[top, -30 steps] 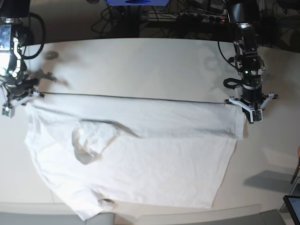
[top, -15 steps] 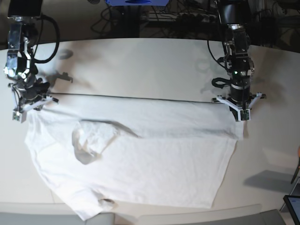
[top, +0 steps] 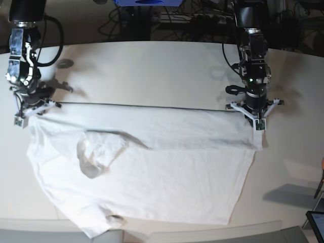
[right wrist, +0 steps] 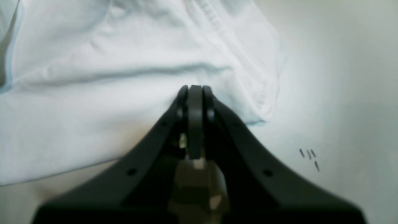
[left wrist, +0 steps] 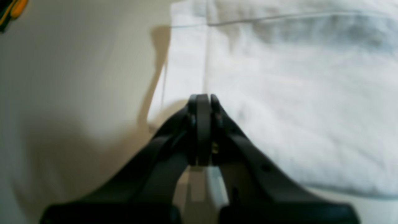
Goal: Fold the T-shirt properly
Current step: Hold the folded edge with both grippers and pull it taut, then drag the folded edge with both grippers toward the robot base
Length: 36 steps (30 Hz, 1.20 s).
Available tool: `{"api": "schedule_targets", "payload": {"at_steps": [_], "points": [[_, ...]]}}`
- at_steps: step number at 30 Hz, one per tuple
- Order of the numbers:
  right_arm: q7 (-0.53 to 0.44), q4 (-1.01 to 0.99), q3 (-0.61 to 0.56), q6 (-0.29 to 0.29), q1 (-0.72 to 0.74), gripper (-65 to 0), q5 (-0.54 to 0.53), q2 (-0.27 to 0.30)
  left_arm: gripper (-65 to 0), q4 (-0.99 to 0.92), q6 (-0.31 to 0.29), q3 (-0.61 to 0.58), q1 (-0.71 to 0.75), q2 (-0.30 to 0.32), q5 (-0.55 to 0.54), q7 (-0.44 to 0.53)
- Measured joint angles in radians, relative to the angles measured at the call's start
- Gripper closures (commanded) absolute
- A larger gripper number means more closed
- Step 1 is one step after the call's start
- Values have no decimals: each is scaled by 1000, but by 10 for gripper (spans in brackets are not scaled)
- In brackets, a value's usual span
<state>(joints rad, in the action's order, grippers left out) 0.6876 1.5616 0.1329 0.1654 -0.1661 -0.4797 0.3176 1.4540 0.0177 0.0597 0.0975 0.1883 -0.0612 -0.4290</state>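
An off-white table (top: 152, 71) with a rounded far edge fills the scene. Beyond that far edge, tangled black cables (top: 197, 20) lie on a dark floor beside a blue object (top: 147, 2). A dark tablet-like device (top: 316, 223) sits off the table's near right corner.

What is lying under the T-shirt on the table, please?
Only the off-white tabletop shows around the T-shirt. Its far edge is folded over onto its own fabric. Anything beneath the cloth is covered and cannot be seen.
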Motion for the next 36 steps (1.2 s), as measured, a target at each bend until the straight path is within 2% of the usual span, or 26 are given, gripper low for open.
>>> {"api": "schedule_targets", "payload": {"at_steps": [4, 10, 15, 17, 19, 34, 36], "points": [[-5, -1, 0, 0, -1, -10, 0, 0, 0, 74, -10, -1, 57, -5, -3, 0], [-6, -1, 0, 0, -1, -10, 0, 0, 0, 92, -10, 0, 50, -5, -4, -79], [23, 43, 0, 8, -23, -10, 5, 0, 0, 260, -7, 3, 75, -8, -6, -84], [42, 90, 0, 14, -52, -10, 9, 0, 0, 282, -8, 3, 56, -8, -7, -137], [46, 114, 0, 13, -55, -10, 8, -1, 0, 265, -7, 3, 29, -8, -5, -185], [37, 123, 0, 10, 4, -10, 8, -2, 0, 72, -7, 4, -84, -5, 1, -184], [59, 123, 0, 11, 8, -10, 8, -2, 0, 71, -7, 4, -82, -2, 2, -185]]}}
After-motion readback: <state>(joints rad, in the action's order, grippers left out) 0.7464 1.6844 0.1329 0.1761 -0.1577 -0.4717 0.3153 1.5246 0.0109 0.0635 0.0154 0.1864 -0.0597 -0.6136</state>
